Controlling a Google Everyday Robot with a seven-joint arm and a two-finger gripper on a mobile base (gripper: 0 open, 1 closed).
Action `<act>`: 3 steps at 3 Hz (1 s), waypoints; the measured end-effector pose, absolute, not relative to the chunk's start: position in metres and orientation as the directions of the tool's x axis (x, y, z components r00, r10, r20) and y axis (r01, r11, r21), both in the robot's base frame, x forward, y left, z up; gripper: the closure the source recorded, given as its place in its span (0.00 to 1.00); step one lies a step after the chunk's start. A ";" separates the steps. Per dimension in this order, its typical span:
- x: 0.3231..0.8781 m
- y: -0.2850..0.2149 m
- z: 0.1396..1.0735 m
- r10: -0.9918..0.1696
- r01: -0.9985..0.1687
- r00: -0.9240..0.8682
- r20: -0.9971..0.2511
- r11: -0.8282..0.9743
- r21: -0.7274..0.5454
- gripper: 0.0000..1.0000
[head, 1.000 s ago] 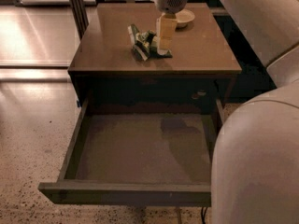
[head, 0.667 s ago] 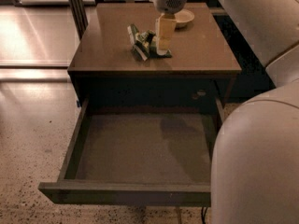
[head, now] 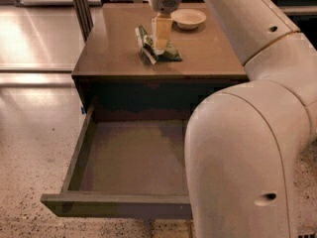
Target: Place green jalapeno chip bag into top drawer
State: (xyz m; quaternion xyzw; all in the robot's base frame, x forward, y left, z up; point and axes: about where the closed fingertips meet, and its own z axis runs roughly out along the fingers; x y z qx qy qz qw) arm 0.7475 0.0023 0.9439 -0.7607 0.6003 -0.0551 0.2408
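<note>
The green jalapeno chip bag lies crumpled on the cabinet top, near its middle. My gripper reaches straight down from above and hovers over the bag, hiding part of it. The top drawer is pulled wide open below the cabinet front. Its flat brownish bottom is bare. My arm's large white links fill the right side of the view and hide the drawer's right end.
A shallow cream bowl stands on the cabinet top just behind and right of the bag. A dark post stands at the cabinet's back left. Shiny floor lies to the left.
My gripper has shifted a little to the left over the bag, uncovering more of the bowl. The bag and the drawer have not moved.
</note>
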 end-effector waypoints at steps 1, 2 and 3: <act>0.759 0.023 0.930 -0.925 -0.885 0.318 -0.207 -0.211 -0.415 0.00; 0.763 0.017 0.906 -0.938 -0.904 0.307 -0.160 -0.235 -0.358 0.00; 0.773 -0.005 0.890 -0.958 -0.921 0.263 -0.112 -0.215 -0.324 0.00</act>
